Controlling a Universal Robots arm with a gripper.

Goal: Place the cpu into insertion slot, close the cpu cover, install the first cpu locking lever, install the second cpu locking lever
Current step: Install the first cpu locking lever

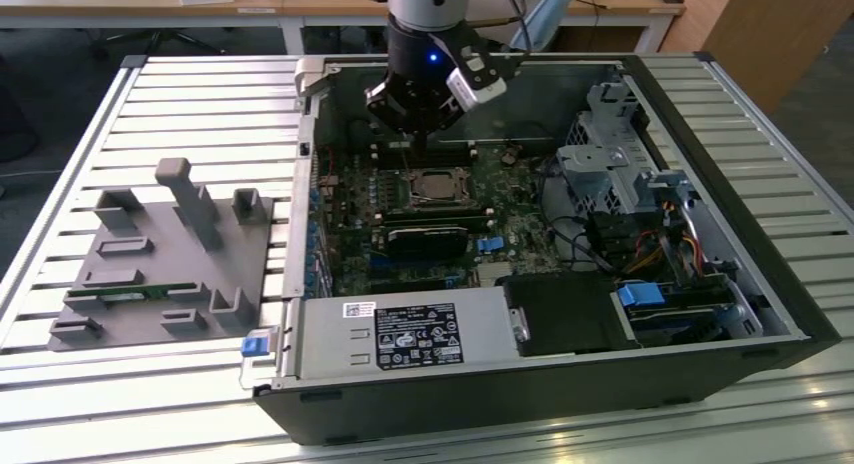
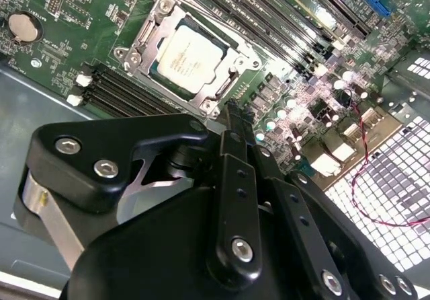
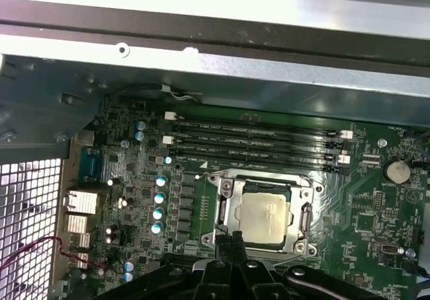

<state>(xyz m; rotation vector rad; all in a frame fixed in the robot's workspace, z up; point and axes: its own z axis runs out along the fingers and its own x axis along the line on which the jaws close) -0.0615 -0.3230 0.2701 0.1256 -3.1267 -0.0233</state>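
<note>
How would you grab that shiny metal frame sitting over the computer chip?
Probably by the outer rim of the cpu cover, coming straight down from above. It lies flat and thin over the cpu, with the green board crowded around it, so sideways reach looks blocked.

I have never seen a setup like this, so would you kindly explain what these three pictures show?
A robot arm reaches into an open computer case lying on a slatted table; a grey holder tray sits at the exterior view's left. That view comes from a camera off the arm; both wrist views come from cameras riding on it, looking past the black gripper. Its fingers look closed, holding something thin. Beyond them the cpu sits on the green board, with the cpu cover lying flat around it.
</note>
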